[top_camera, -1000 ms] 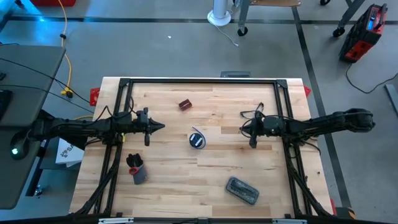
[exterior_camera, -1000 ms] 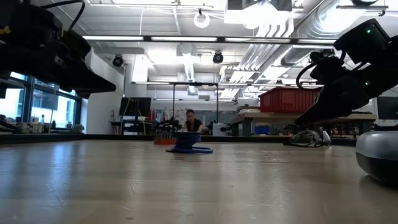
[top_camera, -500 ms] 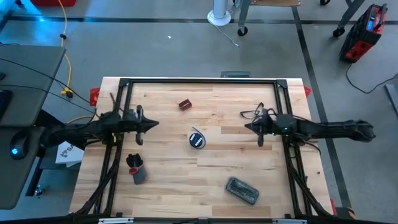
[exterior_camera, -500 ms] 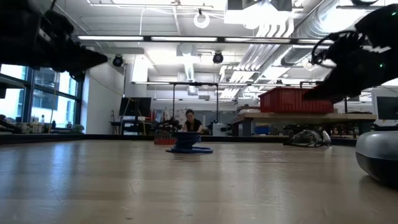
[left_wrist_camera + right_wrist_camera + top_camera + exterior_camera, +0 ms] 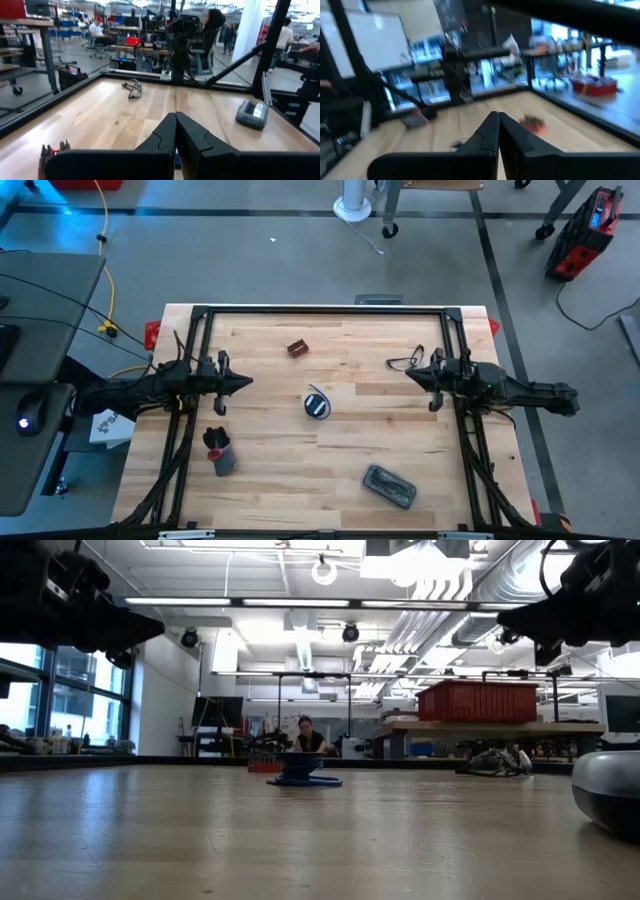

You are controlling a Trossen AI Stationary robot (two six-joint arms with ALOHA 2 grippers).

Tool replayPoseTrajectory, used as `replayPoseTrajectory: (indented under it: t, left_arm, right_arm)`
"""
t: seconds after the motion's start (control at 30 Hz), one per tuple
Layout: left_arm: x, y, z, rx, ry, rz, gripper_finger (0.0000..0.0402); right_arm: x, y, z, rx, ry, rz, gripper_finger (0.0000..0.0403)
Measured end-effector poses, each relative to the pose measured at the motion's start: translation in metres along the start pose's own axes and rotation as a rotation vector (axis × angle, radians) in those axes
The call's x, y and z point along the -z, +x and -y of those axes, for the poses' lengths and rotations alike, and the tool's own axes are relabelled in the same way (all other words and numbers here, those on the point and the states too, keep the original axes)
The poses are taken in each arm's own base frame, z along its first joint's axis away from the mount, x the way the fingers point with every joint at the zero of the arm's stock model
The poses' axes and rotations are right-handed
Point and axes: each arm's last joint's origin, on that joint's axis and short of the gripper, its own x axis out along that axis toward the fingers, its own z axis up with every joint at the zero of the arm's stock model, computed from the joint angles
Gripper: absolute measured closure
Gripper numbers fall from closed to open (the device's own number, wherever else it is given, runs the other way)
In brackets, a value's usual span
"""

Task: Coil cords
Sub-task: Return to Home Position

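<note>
**Thin blue cord (image 5: 300,778) lies wound on its small round black reel (image 5: 317,406) as both arms pull away**

Nearest the table-level camera, a grey rounded case (image 5: 608,790) lies untouched on the pale wooden tabletop (image 5: 270,480). Beyond it, mid-table, the reel lies exactly where it lay a second ago. It is free of both grippers, and from above a loose loop of cord curves out around its right side.

The arms are what has moved. The left gripper (image 5: 243,381) and the right gripper (image 5: 411,373) have each drawn back from the reel toward their own sides and lifted higher. Each has its fingers pressed together on nothing. Farther off, thin dark-framed glasses (image 5: 403,363) rest near the far right of the table, just beside the right gripper.

By my judgement the coiling is finished, and only the retreat to the rest pose remains.
</note>
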Motion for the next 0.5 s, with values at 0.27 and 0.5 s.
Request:
replayPoseTrajectory:
  t: [0.27,0.5]
  left_arm:
    - [0.0,0.0,0.002,0.026,0.0,-0.001,0.0401]
    - [0.0,0.0,0.002,0.027,0.0,-0.001,0.0401]
  right_arm:
    - [0.012,0.001,-0.008,-0.092,0.004,-0.028,0.0402]
    - [0.014,0.0,-0.012,-0.138,0.003,-0.05,0.0402]
